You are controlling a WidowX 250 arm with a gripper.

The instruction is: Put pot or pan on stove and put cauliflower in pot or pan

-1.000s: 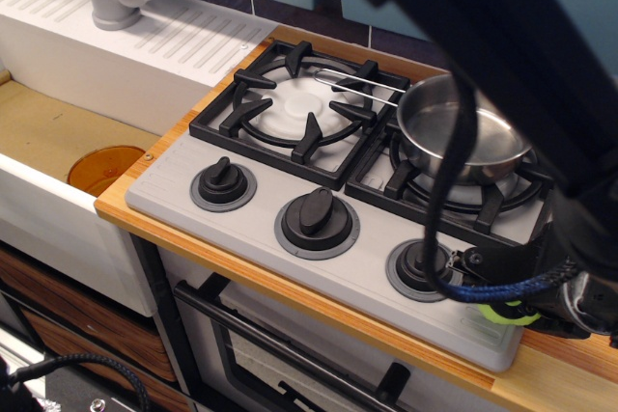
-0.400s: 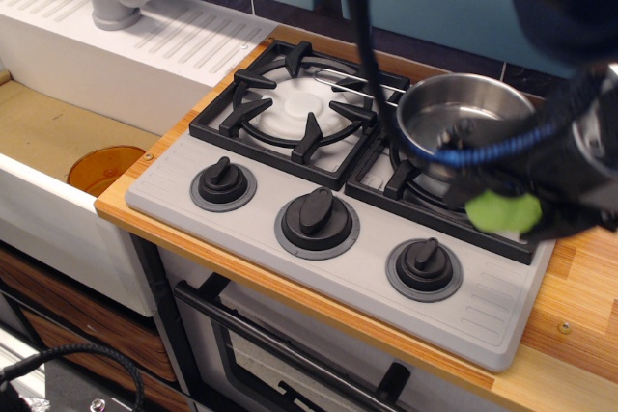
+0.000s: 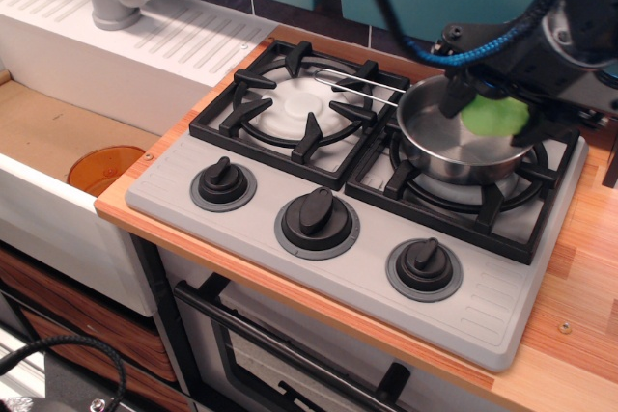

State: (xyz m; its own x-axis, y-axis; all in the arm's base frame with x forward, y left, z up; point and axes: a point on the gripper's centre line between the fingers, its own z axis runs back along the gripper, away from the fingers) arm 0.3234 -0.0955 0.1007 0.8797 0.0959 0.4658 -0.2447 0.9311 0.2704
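Pinching cauliflower (image 3: 494, 115) over pan (image 3: 454, 147), fingers (image 3: 452, 96); stove (image 3: 319, 171) below; orange disc (image 3: 104, 169) left.

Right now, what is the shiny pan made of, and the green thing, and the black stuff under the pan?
The pan looks like polished steel: it is silvery and mirrors light. The cauliflower, held in the gripper over the pan, looks like matte lime-green plastic, though it is blurry. The black grates on the stove look like smooth moulded plastic with a dull sheen; painted metal is possible.
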